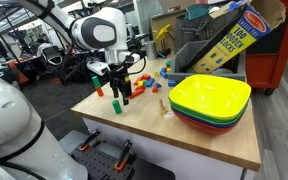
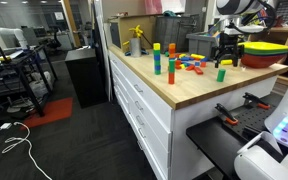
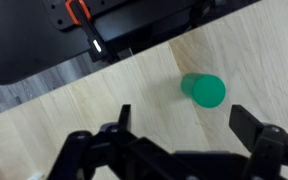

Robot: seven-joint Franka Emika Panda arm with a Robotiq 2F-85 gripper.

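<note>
The open gripper (image 3: 179, 125) hovers by a green block (image 3: 204, 91), mostly its top showing. Stacked bowls (image 1: 210, 100) sit nearby.

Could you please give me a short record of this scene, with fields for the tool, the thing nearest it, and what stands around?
Tool: tool open, above the table, holding nothing
Nearest thing: green cylinder, upright on the wood, just ahead of the open jaws, untouched
Surface: wooden table
Bowls: stack of bowls, yellow on top, near the table's edge
Blocks: coloured blocks scattered behind the tool
Box: box of blocks, tilted, behind the bowls
</note>
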